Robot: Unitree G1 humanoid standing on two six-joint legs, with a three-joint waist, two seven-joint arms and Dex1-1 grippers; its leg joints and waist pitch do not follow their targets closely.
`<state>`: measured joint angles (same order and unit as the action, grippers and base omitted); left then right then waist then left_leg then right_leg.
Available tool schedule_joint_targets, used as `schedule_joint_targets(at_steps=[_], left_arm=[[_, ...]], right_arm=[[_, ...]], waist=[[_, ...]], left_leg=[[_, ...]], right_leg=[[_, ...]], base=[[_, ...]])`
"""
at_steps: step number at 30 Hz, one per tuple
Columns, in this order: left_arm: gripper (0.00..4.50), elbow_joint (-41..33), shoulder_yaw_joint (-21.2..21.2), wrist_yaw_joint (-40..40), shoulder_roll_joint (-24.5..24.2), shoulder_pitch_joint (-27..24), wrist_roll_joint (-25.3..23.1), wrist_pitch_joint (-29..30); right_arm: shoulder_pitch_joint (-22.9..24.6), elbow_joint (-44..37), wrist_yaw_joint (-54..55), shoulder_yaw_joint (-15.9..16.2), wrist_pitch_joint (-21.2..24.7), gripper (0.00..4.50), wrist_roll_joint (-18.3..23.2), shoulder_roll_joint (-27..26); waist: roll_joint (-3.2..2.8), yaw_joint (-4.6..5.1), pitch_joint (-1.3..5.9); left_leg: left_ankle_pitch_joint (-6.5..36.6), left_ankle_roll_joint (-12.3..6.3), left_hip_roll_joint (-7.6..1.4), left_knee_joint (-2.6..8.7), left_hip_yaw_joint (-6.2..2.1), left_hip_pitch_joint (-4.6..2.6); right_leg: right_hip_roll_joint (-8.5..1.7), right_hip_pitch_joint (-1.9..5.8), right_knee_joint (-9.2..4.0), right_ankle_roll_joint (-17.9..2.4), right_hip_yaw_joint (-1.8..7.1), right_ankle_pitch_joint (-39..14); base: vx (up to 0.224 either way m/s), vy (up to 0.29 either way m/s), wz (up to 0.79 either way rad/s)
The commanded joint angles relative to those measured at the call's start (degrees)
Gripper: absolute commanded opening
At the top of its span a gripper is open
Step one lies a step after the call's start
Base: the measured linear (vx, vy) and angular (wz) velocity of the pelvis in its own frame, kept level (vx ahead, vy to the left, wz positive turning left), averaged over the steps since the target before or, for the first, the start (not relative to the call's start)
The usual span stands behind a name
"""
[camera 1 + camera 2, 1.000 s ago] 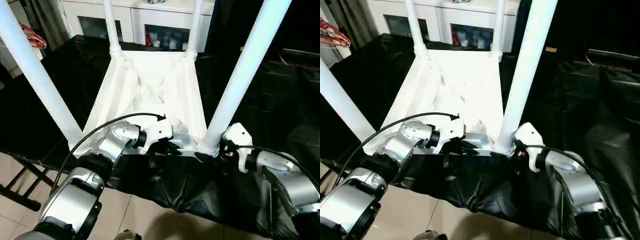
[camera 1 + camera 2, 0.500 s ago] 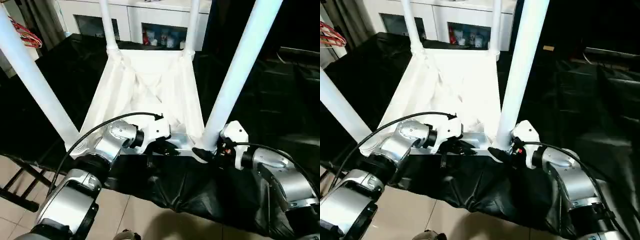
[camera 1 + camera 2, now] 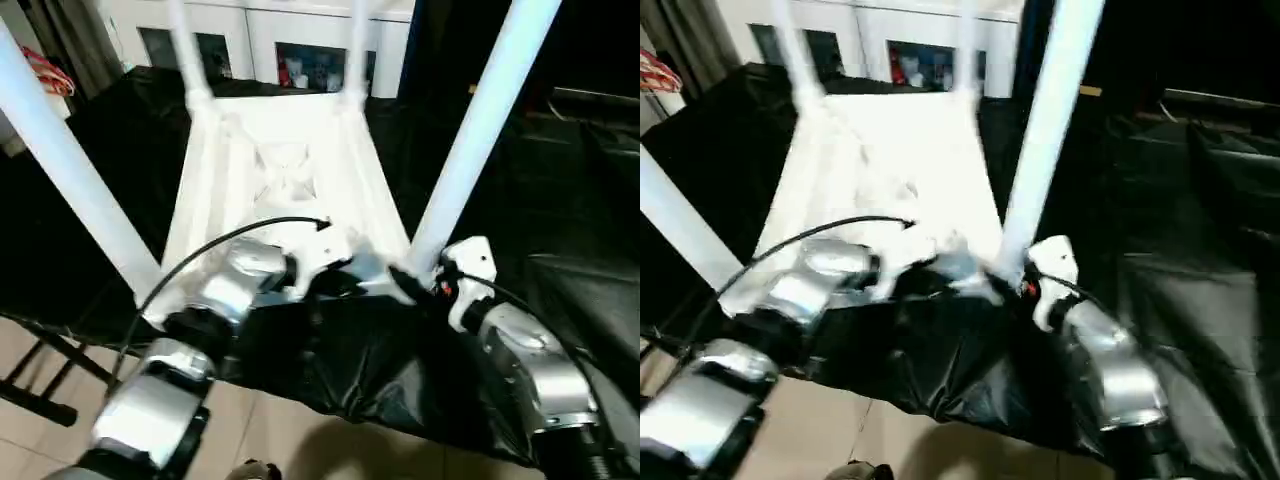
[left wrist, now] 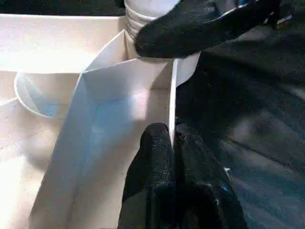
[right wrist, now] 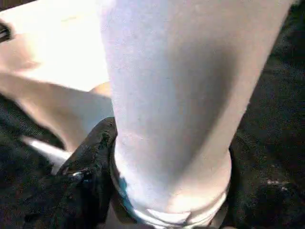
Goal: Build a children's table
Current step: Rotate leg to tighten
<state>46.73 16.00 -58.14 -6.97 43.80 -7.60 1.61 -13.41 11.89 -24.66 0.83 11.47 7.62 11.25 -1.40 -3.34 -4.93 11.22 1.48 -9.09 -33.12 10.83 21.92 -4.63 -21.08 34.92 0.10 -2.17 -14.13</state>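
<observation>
Head views: the small white plastic children's table (image 3: pixel 285 180) lies upside down mid-frame on the black-covered worktop (image 3: pixel 560 200), four white tube legs up. Our left tool (image 3: pixel 335 283) sits at its near rim, lower centre; our right tool (image 3: pixel 415 285) is at the foot of the near right leg (image 3: pixel 470 140). Risk: if we pull unevenly, the leg could cock in its socket or the top slide off the near edge.

Left wrist view: left tool (image 4: pixel 172 157) is pinched shut on the thin rim wall (image 4: pixel 172 100), lower centre. Thin grip, so it may slip.

Right wrist view: right tool's fingers (image 5: pixel 93 157) straddle the leg base (image 5: pixel 171 191) part open at the bottom of the frame, touching it. We can't tell if it's clamped firmly.
</observation>
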Motion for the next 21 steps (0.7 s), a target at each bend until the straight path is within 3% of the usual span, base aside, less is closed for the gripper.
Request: schedule_joint_targets(at_steps=[1,4,6,8,12,15,19,21], left_arm=[[0.0,1.42,-0.43,6.63,6.56,-1.52,2.24,-0.03],[0.0,1.07,0.27,7.33,6.83,-2.05,1.3,-0.94],[0.0,0.46,0.95,6.93,6.53,-2.64,0.63,-1.86],[0.0,-0.46,1.24,5.78,5.83,-3.42,0.57,-2.88],[0.0,-1.27,1.16,4.42,4.57,-4.07,0.51,-3.55],[0.0,-2.66,0.85,-0.08,1.74,-4.94,1.29,-4.88],[0.0,-3.37,0.83,-2.77,0.19,-5.33,1.71,-5.75],[0.0,-4.47,0.96,-6.31,-1.16,-5.85,2.71,-6.27]], right_arm=[[-1.45,5.99,6.01,5.49,0.52,2.73,-2.0,-8.18],[-2.55,7.05,7.08,6.26,-0.46,2.73,-2.55,-10.33],[-3.2,7.11,7.17,6.75,-1.27,3.28,-3.23,-11.21],[-3.05,5.8,5.83,6.52,-1.38,3.45,-2.86,-10.76],[-2.61,4.31,3.61,5.34,-0.86,3.87,-1.73,-9.12],[-1.73,1.01,-3.53,5.38,-0.97,4.09,-1.02,-2.77],[-0.87,-1.46,-9.25,6.06,-0.43,4.09,0.04,1.32],[-0.17,-3.26,-14.12,6.45,-0.2,4.09,0.97,4.65]], waist=[[0.93,-0.17,1.35],[0.99,0.17,1.19],[0.87,0.23,1.13],[0.85,0.23,1.05],[1.01,0.18,0.92],[1.26,0.01,0.94],[1.28,-0.22,1.53],[1.38,-0.19,1.69]], left_leg=[[10.1,-3.76,-4.58,5.09,-2.18,-0.87],[11.12,-3.17,-4.54,5.37,-2.23,-0.85],[11.08,-3.62,-4.62,5.49,-2.16,-0.84],[10.46,-4.48,-4.65,5.54,-2.01,-0.92],[10.01,-5.28,-4.65,5.56,-1.91,-0.88],[9.62,-5.81,-4.68,5.4,-1.88,-0.83],[2.69,-8.88,-4.61,4.49,-1.64,-0.71],[0.07,-11.04,-4.38,4.05,-1.55,-0.31]], right_leg=[[-5.17,0.58,-4.98,-13.91,2.81,-7.53],[-5.18,0.72,-5.28,-13.07,2.77,-9.27],[-5.08,0.73,-5.26,-12.48,2.81,-7.35],[-5.01,0.74,-5.27,-12.4,2.83,-5.48],[-5.12,0.78,-5.39,-12.22,2.85,-6.08],[-5.21,1.1,-5.49,-11.83,2.88,-7.03],[-4.89,1.45,-4.19,-13.46,2.59,4.47],[-4.7,1.52,-3.44,-14.57,2.33,11.52]], base=[[0.0,0.0,0.0],[0.0,0.0,0.0],[0.0,0.0,0.0],[0.0,0.0,0.0],[0.0,0.0,0.0],[0.0,0.0,0.0],[0.0,0.0,0.0],[0.0,0.0,0.0]])
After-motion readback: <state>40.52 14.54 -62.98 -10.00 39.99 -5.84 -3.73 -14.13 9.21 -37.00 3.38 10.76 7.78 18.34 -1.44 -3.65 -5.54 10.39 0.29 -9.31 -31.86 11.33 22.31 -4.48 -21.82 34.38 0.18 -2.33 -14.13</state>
